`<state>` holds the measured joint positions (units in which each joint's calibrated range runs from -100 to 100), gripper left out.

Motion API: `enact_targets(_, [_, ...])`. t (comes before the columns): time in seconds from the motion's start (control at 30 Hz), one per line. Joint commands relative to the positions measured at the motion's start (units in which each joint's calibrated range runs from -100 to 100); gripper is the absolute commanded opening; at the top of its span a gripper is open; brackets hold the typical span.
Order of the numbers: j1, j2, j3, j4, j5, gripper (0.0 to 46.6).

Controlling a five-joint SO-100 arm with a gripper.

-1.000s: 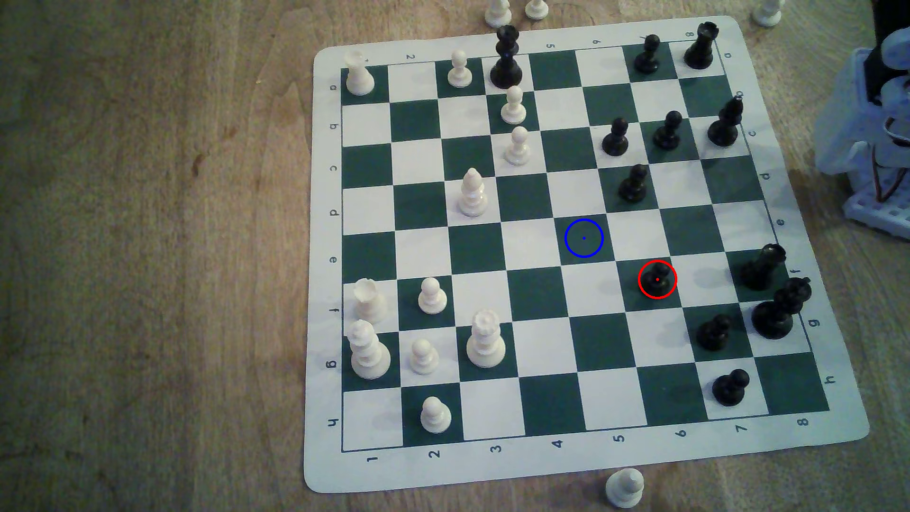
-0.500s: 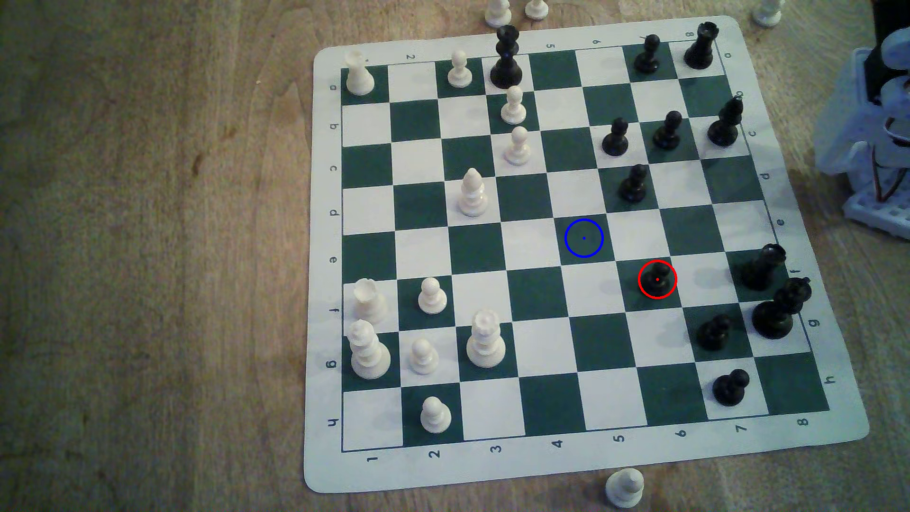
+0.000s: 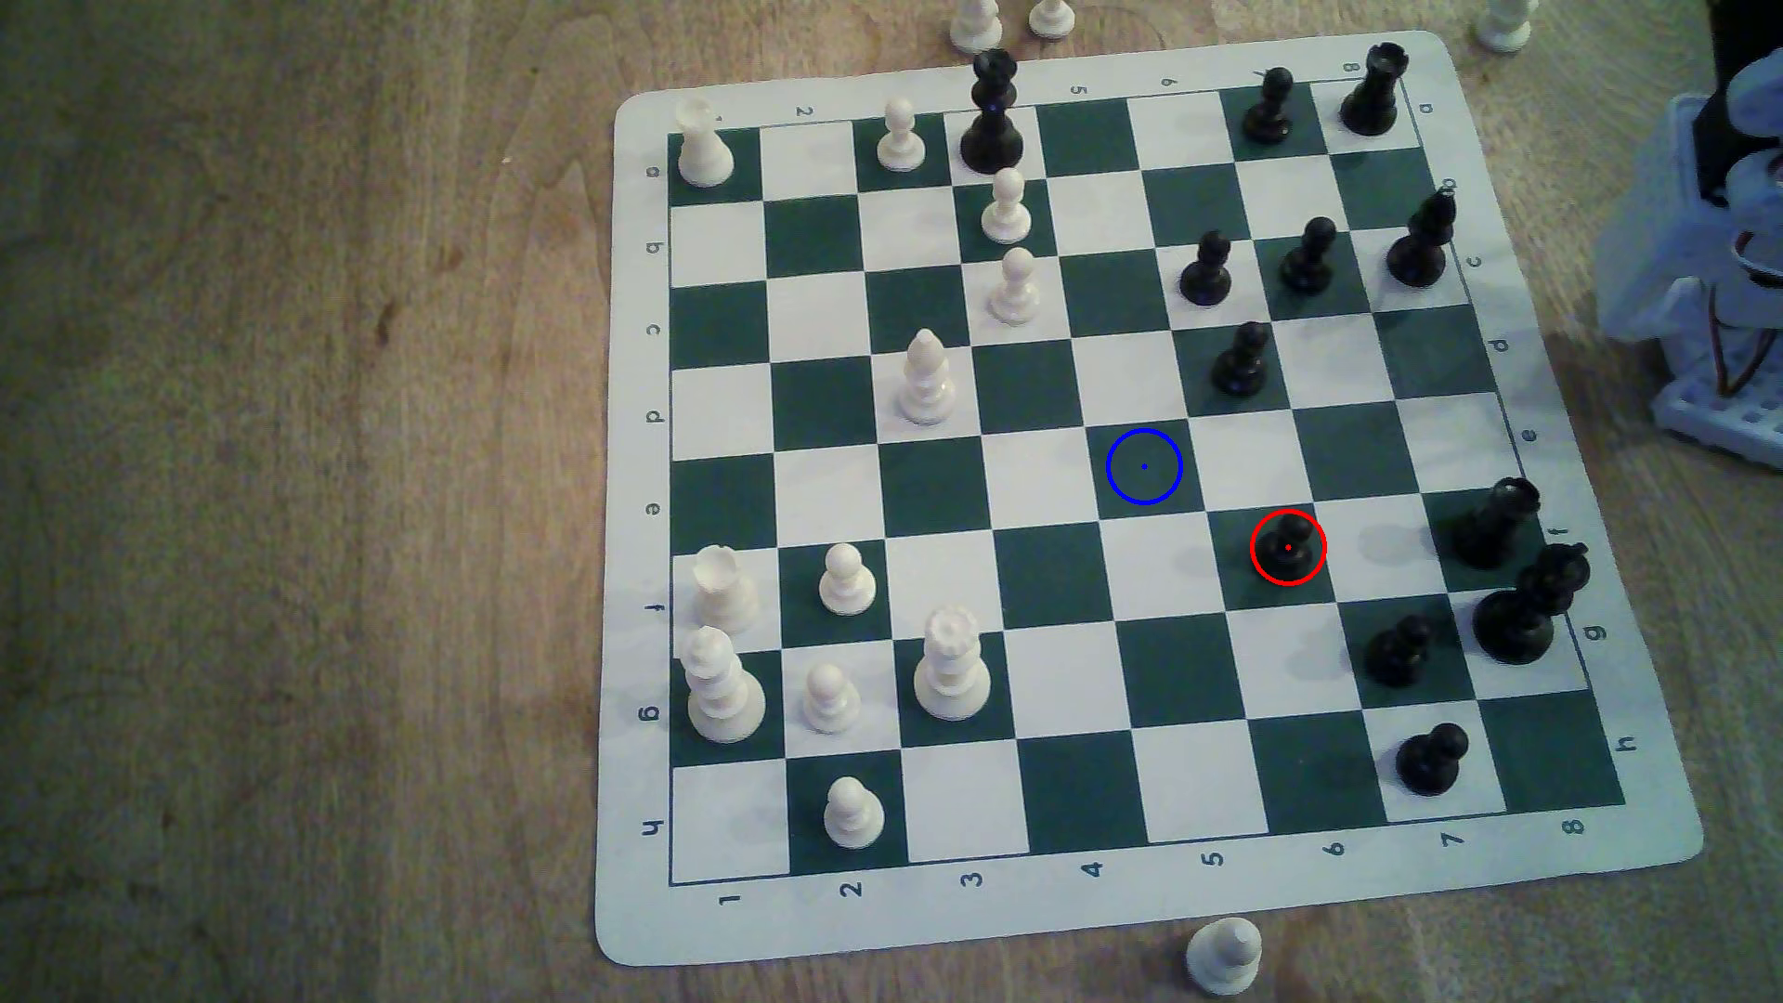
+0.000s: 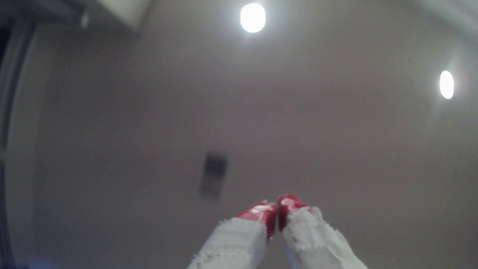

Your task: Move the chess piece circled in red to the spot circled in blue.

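The chess piece [image 3: 1288, 540], a small black pawn ringed in red, stands upright on a dark green square right of the board's middle in the exterior view. The spot [image 3: 1144, 467], a bare green square with a blue ring and centre dot, lies one square diagonally up and to the left of it. In the wrist view my gripper [image 4: 277, 204] points up at a ceiling, its red-tipped white fingers [image 4: 258, 210] pressed together with nothing between them. The arm's white base [image 3: 1708, 270] sits off the board at the exterior view's right edge.
The green and white board [image 3: 637, 540] lies on a wooden table. Black pieces crowd its right side, with a pawn [image 3: 1243, 362] just above the spot's row. White pieces stand on the left half. Loose white pawns [image 3: 1223, 955] sit off the mat.
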<state>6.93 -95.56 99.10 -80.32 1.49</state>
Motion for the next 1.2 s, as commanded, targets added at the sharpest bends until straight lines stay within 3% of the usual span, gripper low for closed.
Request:
enact_targets(0.0, [-6.1, -0.1, 0.8, 18.2, 3.5, 0.2])
enact_targets(0.23, [-20.0, -0.2, -2.7, 47.2, 10.2, 0.3])
enact_targets(0.3, [-20.8, -0.2, -7.6, 58.9, 10.1, 0.3])
enact_targets(0.4, [-22.5, 3.5, -14.7, 70.4, 9.0, 0.4])
enact_targets(0.5, [-21.8, 5.7, -18.8, 82.0, 5.1, 4.1])
enact_targets(0.53, [-21.7, 6.8, -21.5, 88.4, 3.4, 7.1])
enact_targets(0.63, [-21.4, 9.8, -22.7, 92.9, 2.3, 13.8])
enact_targets(0.67, [-22.3, 13.1, -26.2, 100.5, 0.2, 15.8])
enact_targets(0.83, [-28.2, 28.0, -35.4, 117.1, -4.0, 11.6])
enact_targets(0.97, [-32.5, 36.1, -37.8, 120.0, -7.6, 13.8])
enact_targets(1.17, [-34.6, 43.7, -41.3, 121.4, -8.5, 15.2])
